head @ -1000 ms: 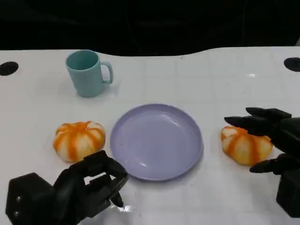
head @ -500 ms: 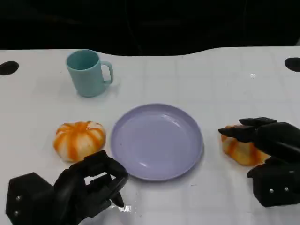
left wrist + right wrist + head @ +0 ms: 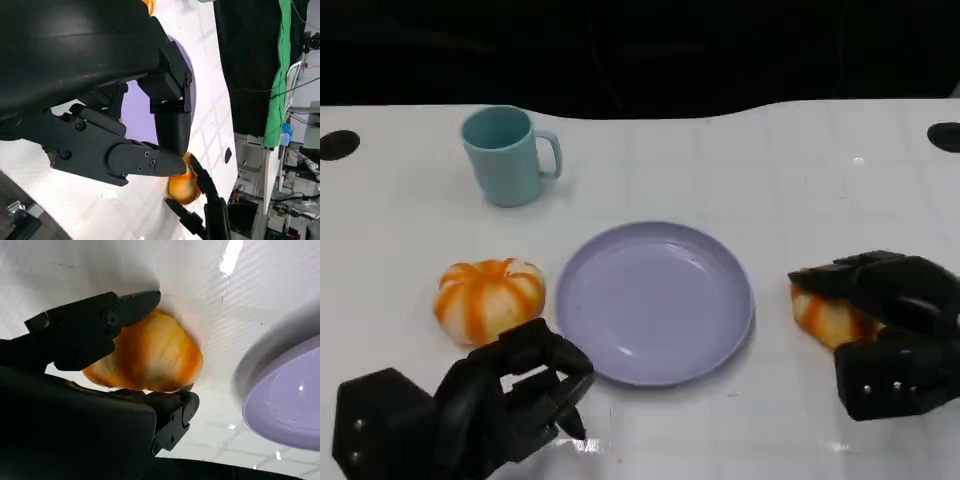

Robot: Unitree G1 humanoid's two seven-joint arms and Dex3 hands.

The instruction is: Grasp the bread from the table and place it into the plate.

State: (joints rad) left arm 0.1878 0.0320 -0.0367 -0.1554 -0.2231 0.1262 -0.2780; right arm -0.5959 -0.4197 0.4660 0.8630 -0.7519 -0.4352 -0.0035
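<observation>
right hand [image 3: 895, 335] fingers [image 3: 107, 315] wrapped both sides of bread [image 3: 150, 357], contact looks made, bread on surface just beside plate [image 3: 655, 300]. squeeze evenly before lift, it's soft. left hand [image 3: 470, 410] clenched, empty

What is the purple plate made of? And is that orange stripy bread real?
The plate looks like smooth, slightly glossy plastic: small light glints sit on its even lilac surface. The bread in the right hand looks like a toy, perhaps foam or soft plastic: its orange stripes are bright and its skin a bit shiny. I can't be sure.
</observation>
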